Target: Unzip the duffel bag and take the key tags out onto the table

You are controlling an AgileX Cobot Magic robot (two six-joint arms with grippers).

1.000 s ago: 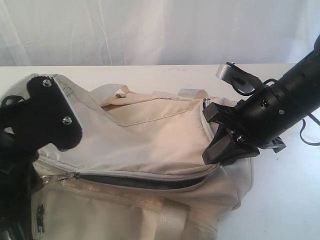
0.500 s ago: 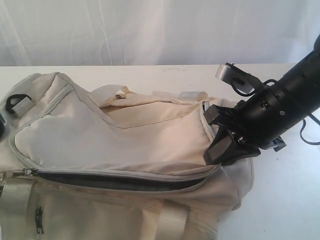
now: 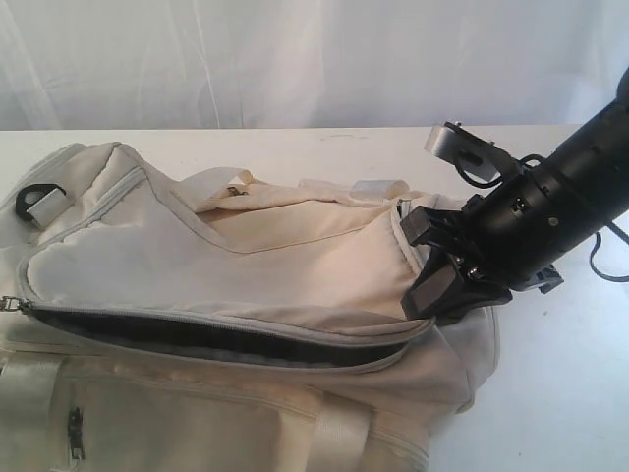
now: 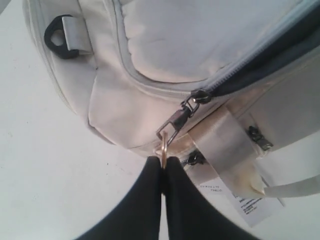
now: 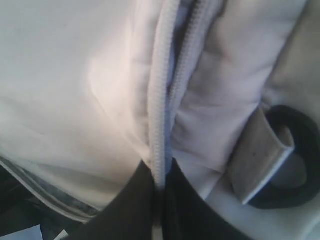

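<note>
The cream duffel bag (image 3: 256, 265) lies across the white table (image 3: 560, 393). Its grey top zipper gapes in a long dark slit (image 3: 197, 339) showing only the lining. No key tags are in view. My left gripper (image 4: 163, 159) is shut on the metal ring of the zipper pull (image 4: 174, 125), which sits at the bag's left end (image 3: 12, 303). The gripper itself is outside the exterior view. My right gripper (image 3: 432, 290) is shut on the bag's zipper seam (image 5: 161, 115) at the bag's right end.
A black D-ring (image 4: 59, 36) on a webbing tab sits near the bag's left corner, and another D-ring (image 5: 287, 167) lies beside the right gripper. A white printed label (image 4: 245, 200) and pale straps hang at the bag's side. A white curtain (image 3: 295, 59) backs the table.
The left arm has pulled leftward out of the exterior view, dragging the zipper slider to the bag's left end. The dark opening is longer and wider. The right gripper has held still.
</note>
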